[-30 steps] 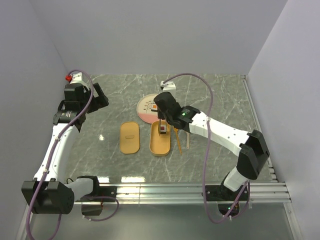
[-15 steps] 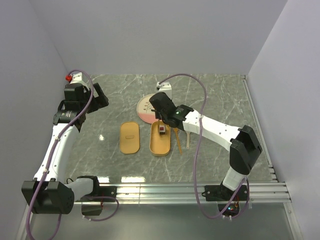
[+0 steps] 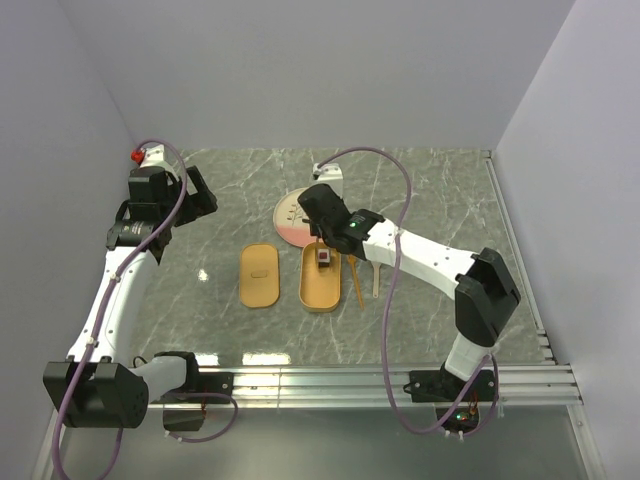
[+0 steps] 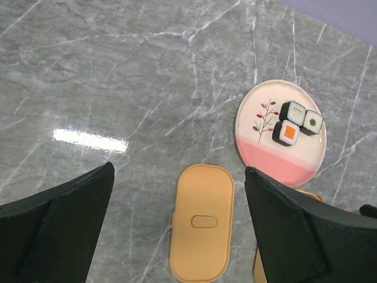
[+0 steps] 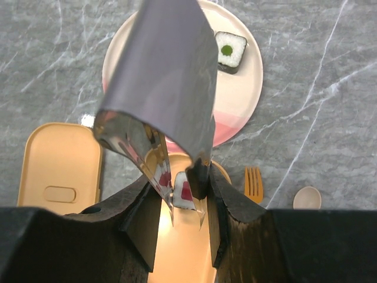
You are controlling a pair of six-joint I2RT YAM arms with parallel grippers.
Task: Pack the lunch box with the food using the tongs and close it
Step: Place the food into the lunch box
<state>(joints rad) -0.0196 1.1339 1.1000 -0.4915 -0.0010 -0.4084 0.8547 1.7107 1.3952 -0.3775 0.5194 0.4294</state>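
My right gripper (image 5: 181,203) (image 3: 325,248) is shut on the tongs (image 5: 165,76). Their shiny tips pinch a sushi piece with a red centre (image 5: 187,191) (image 3: 325,258) over the far end of the open lunch box base (image 5: 177,259) (image 3: 320,285). The flat lid (image 4: 202,221) (image 3: 258,276) lies left of the base. Three sushi pieces (image 4: 286,132) sit on the pink-and-cream plate (image 4: 265,135) (image 3: 290,232); a green-centred one (image 5: 230,50) shows in the right wrist view. My left gripper (image 4: 179,227) (image 3: 198,195) hangs open high above the far left part of the table, holding nothing.
An orange fork (image 5: 253,184) (image 3: 356,280) and a beige spoon (image 5: 307,197) (image 3: 376,278) lie right of the box base. The grey marble table (image 3: 440,200) has a metal rail along its near edge and walls on three sides.
The right arm's elbow has swung left and the gripper with tongs and sushi piece shifted slightly over the box's far end. The left arm has not moved.
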